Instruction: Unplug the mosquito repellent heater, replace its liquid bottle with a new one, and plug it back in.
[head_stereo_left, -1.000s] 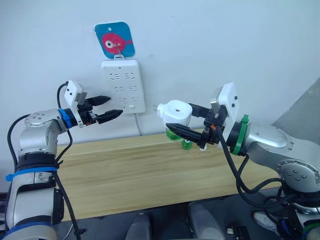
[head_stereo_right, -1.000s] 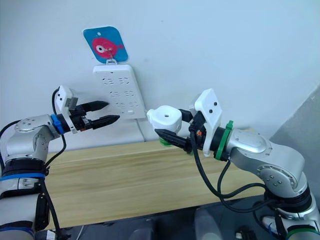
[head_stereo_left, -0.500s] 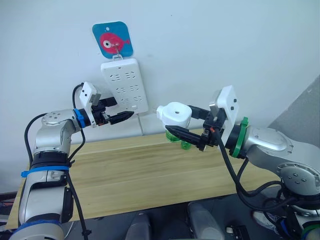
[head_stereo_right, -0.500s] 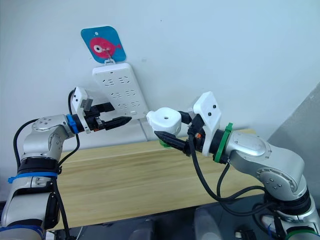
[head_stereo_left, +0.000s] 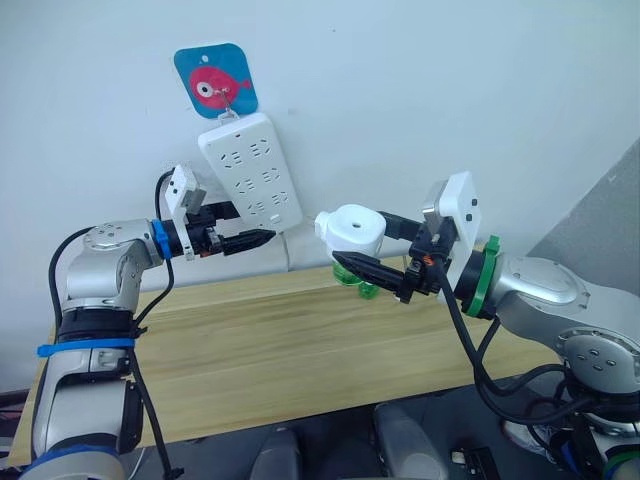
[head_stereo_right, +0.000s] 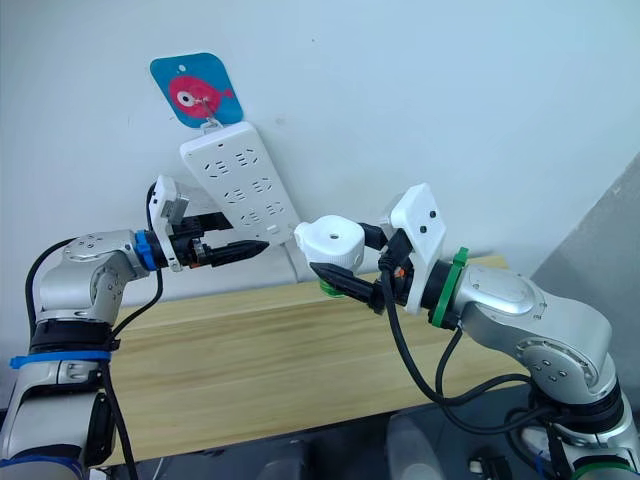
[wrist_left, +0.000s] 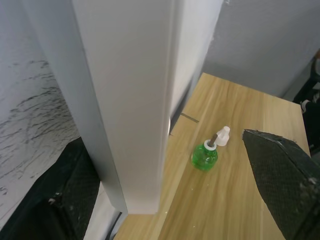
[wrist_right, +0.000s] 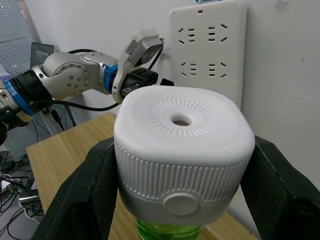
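The mosquito repellent heater is clamped between the right gripper's fingers, held in the air above the table's far edge. The left gripper, fingers apart, straddles the lower edge of the tilted power strip on the wall. A green bottle stands on the table near the far edge.

Both head views look forward and down from above at the wooden counter against the wall, sharing the hanging power strip and both arms. The left wrist camera sits right against the power strip's edge, looking along it down to the counter. The right wrist camera looks close over the white heater toward the wall, sharing the power strip.
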